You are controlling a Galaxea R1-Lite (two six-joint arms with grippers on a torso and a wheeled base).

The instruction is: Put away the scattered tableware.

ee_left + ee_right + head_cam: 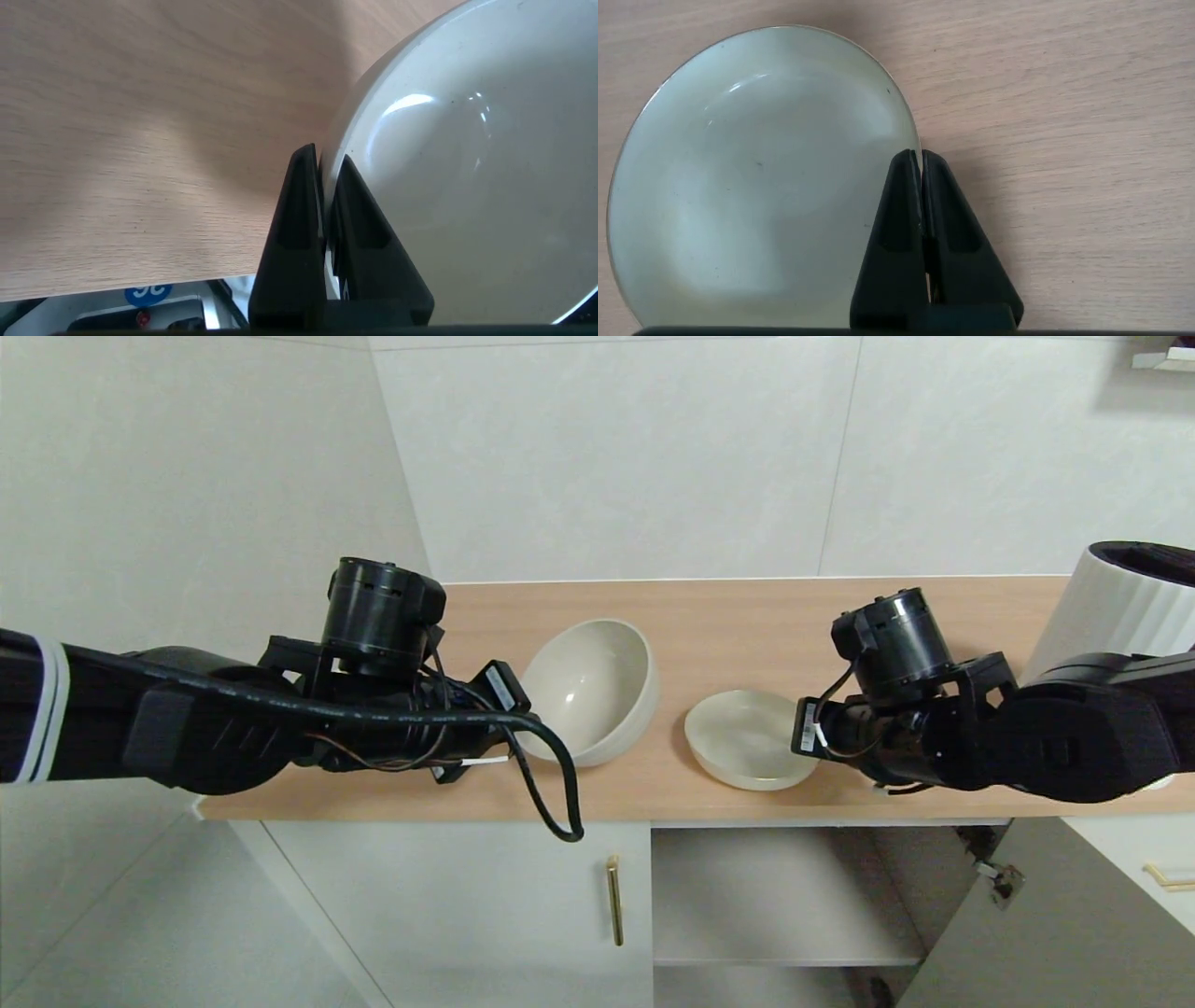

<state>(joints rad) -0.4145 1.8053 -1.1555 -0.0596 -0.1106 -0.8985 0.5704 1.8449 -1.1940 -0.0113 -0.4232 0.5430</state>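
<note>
Tableware sits near the front edge of the countertop, my left gripper pinching the rim of the tilted bowl and my right gripper that of the shallow plate; both grasps look made, so next comes lifting them toward the open cabinet below.

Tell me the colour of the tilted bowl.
Cream-white, glossy inside; the bowl shows best in the head view.

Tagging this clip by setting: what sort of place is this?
Likely a kitchen: a wooden countertop against a tiled wall, white cabinets beneath, one open, plus a bowl and shallow dish.
</note>
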